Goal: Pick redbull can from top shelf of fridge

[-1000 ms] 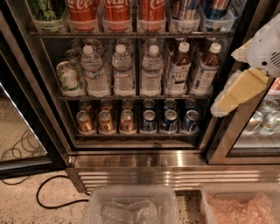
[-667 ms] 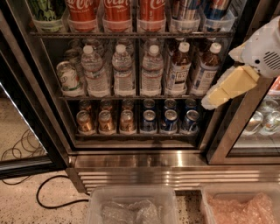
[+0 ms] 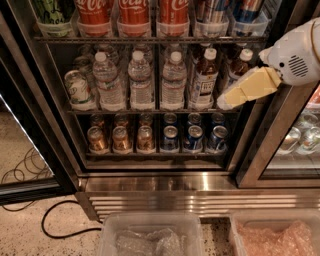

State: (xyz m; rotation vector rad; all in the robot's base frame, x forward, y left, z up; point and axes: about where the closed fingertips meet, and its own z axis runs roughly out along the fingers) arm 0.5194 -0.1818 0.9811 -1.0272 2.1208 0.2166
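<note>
The fridge (image 3: 150, 182) is standing open. On the top shelf (image 3: 100, 39), the redbull can (image 3: 214, 11) is sitting untouched at one o'clock. The gripper (image 3: 225, 101) is hovering near three o'clock, below that shelf, carrying nothing; it is open. Reaching, grasping and lifting are all remaining.

Shop or staff pantry; cannot tell which. Glass-door display fridge (image 3: 165, 182) stocked in rows: Coca-Cola cans (image 3: 133, 12), water bottles (image 3: 140, 80). Speckled hard floor (image 3: 20, 230), loose cable (image 3: 55, 227), clear plastic bins (image 3: 150, 216). Gripper (image 3: 227, 101) at right, before the bottle rack.
</note>
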